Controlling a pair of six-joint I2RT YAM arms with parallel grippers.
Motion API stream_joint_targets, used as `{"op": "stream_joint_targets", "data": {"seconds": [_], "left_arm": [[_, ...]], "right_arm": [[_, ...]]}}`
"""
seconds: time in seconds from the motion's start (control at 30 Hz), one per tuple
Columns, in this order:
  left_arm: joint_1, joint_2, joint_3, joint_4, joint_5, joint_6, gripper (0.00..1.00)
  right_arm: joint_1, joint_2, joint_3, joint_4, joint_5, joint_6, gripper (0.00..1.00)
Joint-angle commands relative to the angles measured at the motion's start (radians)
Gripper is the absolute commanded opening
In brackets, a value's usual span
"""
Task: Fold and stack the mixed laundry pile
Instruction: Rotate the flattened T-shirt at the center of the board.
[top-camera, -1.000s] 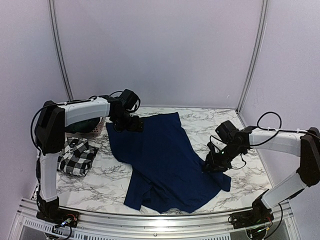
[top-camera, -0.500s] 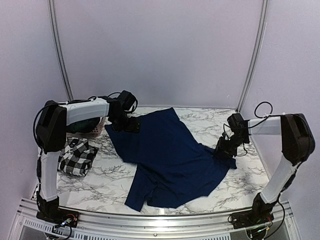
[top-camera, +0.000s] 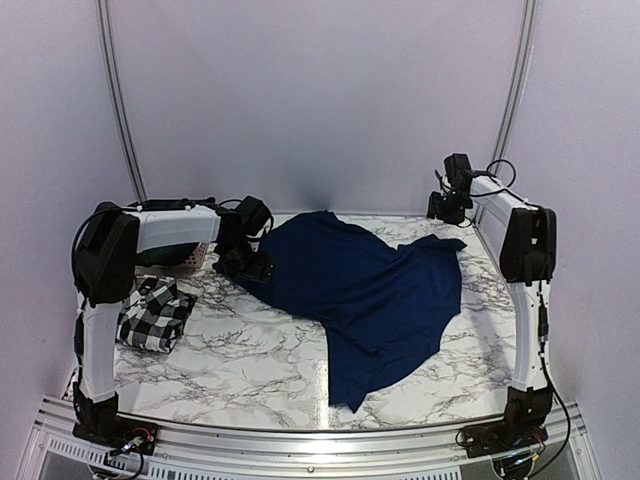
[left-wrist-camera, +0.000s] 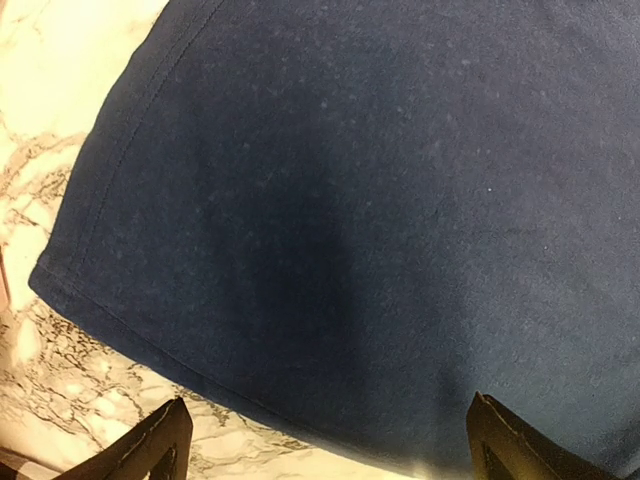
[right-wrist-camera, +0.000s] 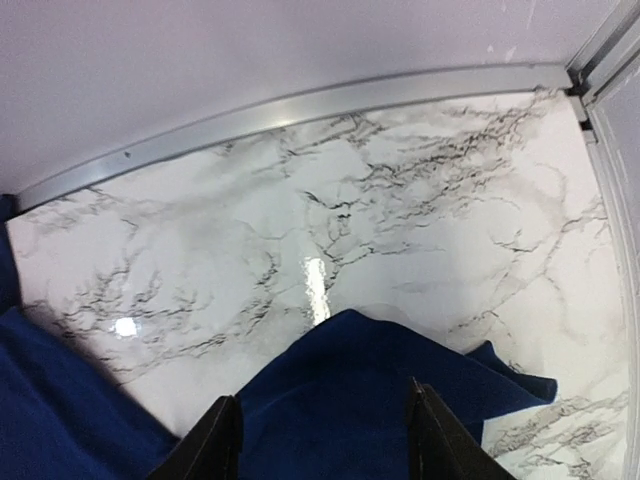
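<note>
The navy blue T-shirt lies spread over the middle of the marble table, with one end trailing toward the front. My left gripper hovers wide open over the shirt's left hem, holding nothing; in the left wrist view the gripper looks down on cloth. My right gripper is at the back right corner. Its fingers stand apart over a peaked corner of the shirt, seen in the right wrist view around the gripper. The black-and-white check shirt lies folded at the left.
A pinkish basket holding a dark garment stands behind the check shirt. The metal back rail and the wall run close behind my right gripper. A side rail closes the right edge.
My right arm swung from the front right to the back right corner, drawing the shirt's right part with it, and its jaws have widened. The left gripper shifted slightly and stayed open.
</note>
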Motion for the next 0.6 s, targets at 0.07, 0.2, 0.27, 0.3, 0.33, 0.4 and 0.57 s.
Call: {"op": "stream_joint_targets", "data": {"seconds": [0.07, 0.2, 0.27, 0.3, 0.33, 0.4, 0.57], "left_arm": [[-0.001, -0.010, 0.052, -0.031, -0.038, 0.056, 0.99], [0.006, 0.044, 0.107, -0.050, -0.033, 0.053, 0.99], [0.010, 0.067, 0.134, -0.061, -0.035, 0.050, 0.99], [0.013, 0.078, 0.146, -0.064, -0.037, 0.048, 0.99], [0.018, 0.089, 0.160, -0.067, -0.039, 0.043, 0.99], [0.023, 0.113, 0.182, -0.068, -0.035, 0.035, 0.99], [0.029, 0.191, 0.220, -0.068, -0.026, 0.015, 0.99]], "right_arm": [[0.080, -0.328, -0.312, 0.030, -0.116, -0.054, 0.52], [0.159, -0.467, -0.596, 0.065, -0.201, -0.004, 0.52], [0.208, -0.537, -0.717, 0.088, -0.225, 0.041, 0.52], [0.228, -0.564, -0.779, 0.106, -0.227, 0.059, 0.52], [0.244, -0.594, -0.833, 0.120, -0.226, 0.079, 0.52], [0.263, -0.638, -0.946, 0.169, -0.236, 0.109, 0.52], [0.266, -0.644, -1.094, 0.209, -0.221, 0.113, 0.52]]}}
